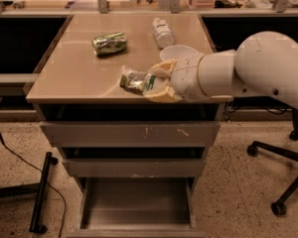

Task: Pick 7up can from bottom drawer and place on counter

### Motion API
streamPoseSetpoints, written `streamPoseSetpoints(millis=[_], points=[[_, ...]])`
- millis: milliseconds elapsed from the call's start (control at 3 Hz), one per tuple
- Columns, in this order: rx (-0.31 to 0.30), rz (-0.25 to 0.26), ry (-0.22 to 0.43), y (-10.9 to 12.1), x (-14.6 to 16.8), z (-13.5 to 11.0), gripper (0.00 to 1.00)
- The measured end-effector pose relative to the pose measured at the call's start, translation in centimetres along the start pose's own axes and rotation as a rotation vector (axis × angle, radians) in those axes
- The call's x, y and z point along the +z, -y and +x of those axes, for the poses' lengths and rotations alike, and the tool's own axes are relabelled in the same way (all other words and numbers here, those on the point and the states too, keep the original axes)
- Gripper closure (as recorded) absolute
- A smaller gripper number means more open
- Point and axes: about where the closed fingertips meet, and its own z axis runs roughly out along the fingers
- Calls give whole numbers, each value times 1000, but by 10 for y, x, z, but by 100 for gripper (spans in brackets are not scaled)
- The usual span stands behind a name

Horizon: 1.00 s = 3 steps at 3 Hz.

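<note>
My gripper [152, 82] is shut on the 7up can [135, 81], a pale silvery can with green markings, held on its side. The can is over the front part of the counter [74, 71], near its front edge and right of the middle; I cannot tell whether it touches the top. The tan fingers [162, 94] clasp the can's right end. The bottom drawer [136, 202] is pulled open below, with a plain grey floor and nothing in it. My white arm reaches in from the right.
A darker green can [109, 42] lies on the counter at the back left. A clear plastic bottle [162, 32] lies at the back middle. A white bowl [175, 52] sits just behind my gripper. An office chair base [278, 182] stands on the floor at right.
</note>
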Motion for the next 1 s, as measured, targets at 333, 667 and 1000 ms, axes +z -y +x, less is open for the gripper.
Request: streamPoseSetpoints(millis=[333,667,1000], points=[[4,-31,18,39,27,16,100],[19,-65,12,73,57,33,100],[42,-89,20,92,85,48,100]])
